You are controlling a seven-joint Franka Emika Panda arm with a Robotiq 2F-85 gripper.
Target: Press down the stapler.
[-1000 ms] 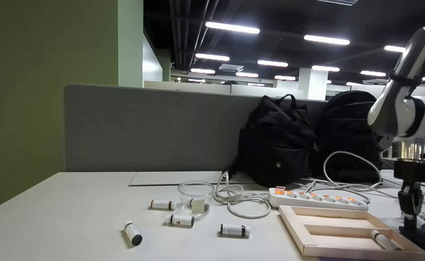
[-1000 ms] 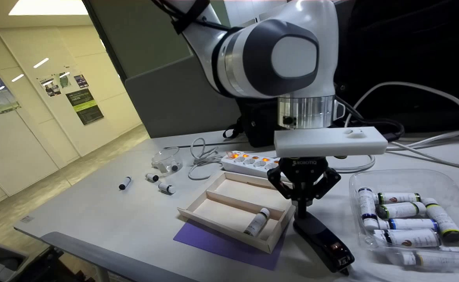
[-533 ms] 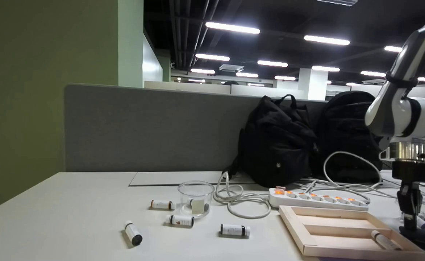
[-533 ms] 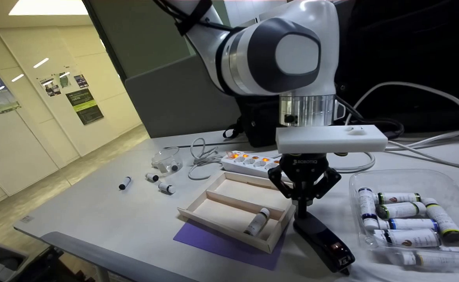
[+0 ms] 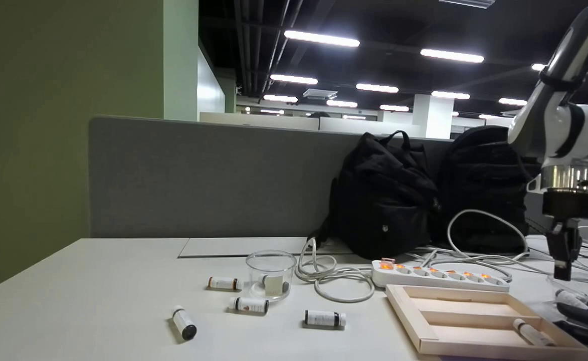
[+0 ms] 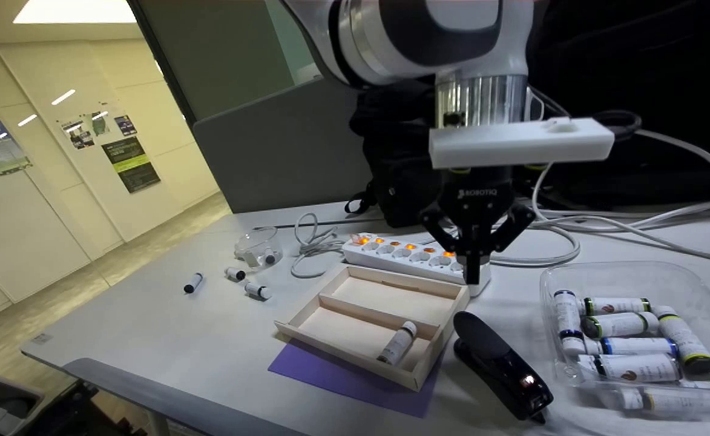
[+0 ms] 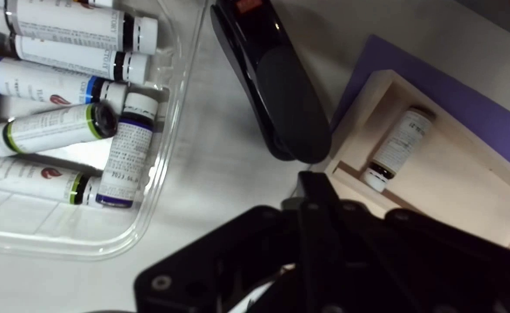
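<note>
The black stapler [image 6: 503,369] lies on the table between the wooden frame and the clear tub; its top lever stands raised off its base at the end toward the gripper. It shows in the wrist view [image 7: 276,82] and partly at the right edge of an exterior view [image 5: 587,321]. My gripper [image 6: 472,280] is shut with nothing between its fingers. It hangs above the table near the stapler's lever end, apart from it. Its fingertips also show in the wrist view [image 7: 318,182] and in an exterior view [image 5: 563,276].
A pale wooden frame [image 6: 330,348] with one bottle lies on a purple sheet [image 6: 306,366] beside the stapler. A clear tub [image 6: 548,284] with several bottles stands on the other side. A white power strip [image 6: 385,259] and cables lie behind. Loose bottles [image 5: 325,318] lie farther off.
My gripper was down on the stapler's lever end, pressing it, and has since risen straight up off it. The lever has come up from the base. The stapler has barely shifted.
</note>
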